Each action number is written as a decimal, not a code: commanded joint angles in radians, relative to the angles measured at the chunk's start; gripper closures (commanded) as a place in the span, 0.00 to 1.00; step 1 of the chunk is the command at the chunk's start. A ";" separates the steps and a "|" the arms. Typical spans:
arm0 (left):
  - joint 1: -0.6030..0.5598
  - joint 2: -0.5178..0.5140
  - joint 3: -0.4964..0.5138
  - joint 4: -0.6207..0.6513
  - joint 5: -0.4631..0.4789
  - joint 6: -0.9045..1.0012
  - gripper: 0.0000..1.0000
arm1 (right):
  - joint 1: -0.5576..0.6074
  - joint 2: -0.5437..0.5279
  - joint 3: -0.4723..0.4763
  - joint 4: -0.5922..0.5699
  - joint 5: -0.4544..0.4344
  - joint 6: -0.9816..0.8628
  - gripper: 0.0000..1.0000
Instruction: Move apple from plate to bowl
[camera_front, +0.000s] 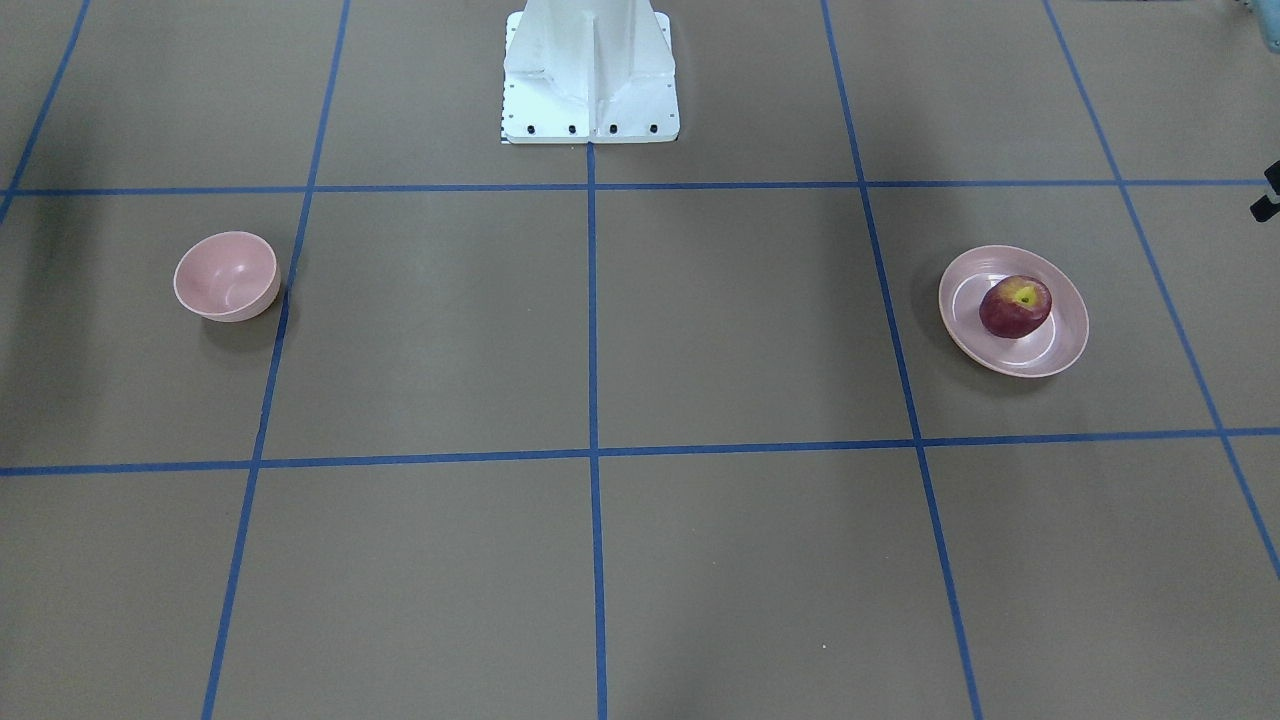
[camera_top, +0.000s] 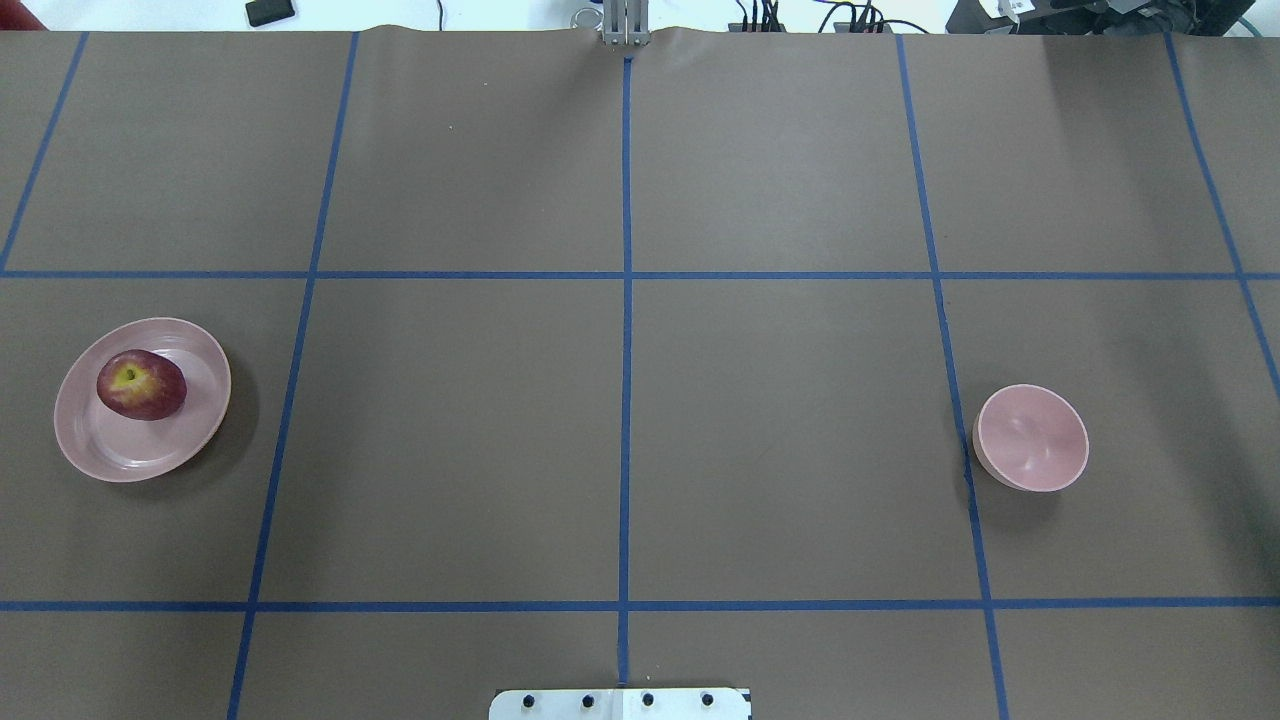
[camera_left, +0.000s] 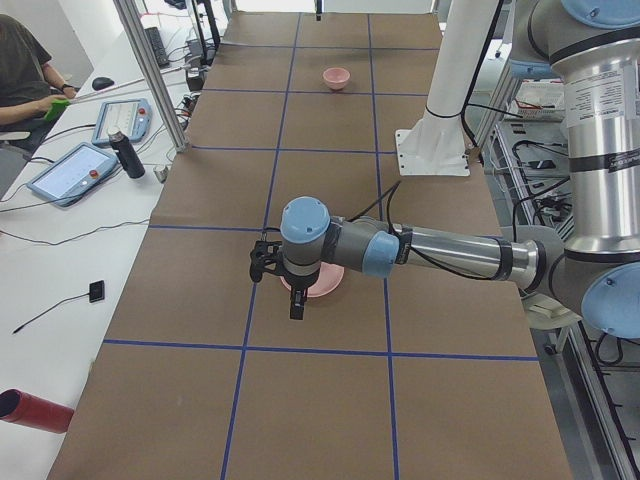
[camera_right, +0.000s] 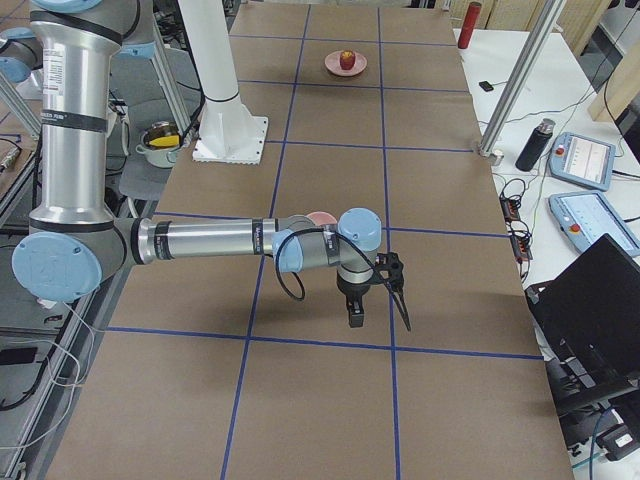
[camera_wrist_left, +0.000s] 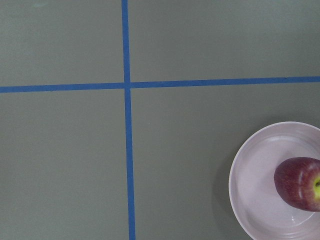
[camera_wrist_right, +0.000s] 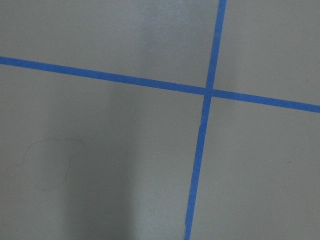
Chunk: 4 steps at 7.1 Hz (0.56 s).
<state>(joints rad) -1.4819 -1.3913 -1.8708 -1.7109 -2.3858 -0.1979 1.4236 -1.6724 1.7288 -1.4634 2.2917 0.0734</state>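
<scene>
A robotics lab: robot arms (camera_right: 200, 240) over a desk (camera_top: 780, 450) gridded with blue tape (camera_top: 626, 400); control tablets (camera_right: 583, 160), a laptop (camera_right: 585, 300) and cables (camera_right: 512, 205) on the bench (camera_right: 560, 100) along its far edge.

table (camera_top: 620, 420) wearing a brown cover, blue tape lines (camera_top: 626, 400) gridding it | plate (camera_top: 130, 452) sitting at robot's left | bowl (camera_top: 1031, 438) sitting upright at robot's right (just beside a tape line), well apart from plate | white base (camera_front: 590, 90) standing mid-edge

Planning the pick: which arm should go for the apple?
Left. The apple sits on the plate on the robot's left half and shows in the left wrist view; the right wrist view shows only taped table.
</scene>
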 joint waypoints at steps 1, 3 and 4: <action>0.000 0.000 0.004 -0.012 -0.001 -0.002 0.02 | -0.002 -0.001 -0.005 0.029 0.038 -0.003 0.00; 0.002 0.000 0.004 -0.012 -0.001 -0.003 0.02 | -0.050 -0.001 0.003 0.050 0.097 -0.007 0.00; 0.000 0.000 0.001 -0.015 -0.001 -0.002 0.02 | -0.081 -0.006 0.005 0.104 0.110 0.028 0.00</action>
<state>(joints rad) -1.4811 -1.3913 -1.8676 -1.7231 -2.3868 -0.2000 1.3818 -1.6744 1.7303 -1.4087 2.3798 0.0746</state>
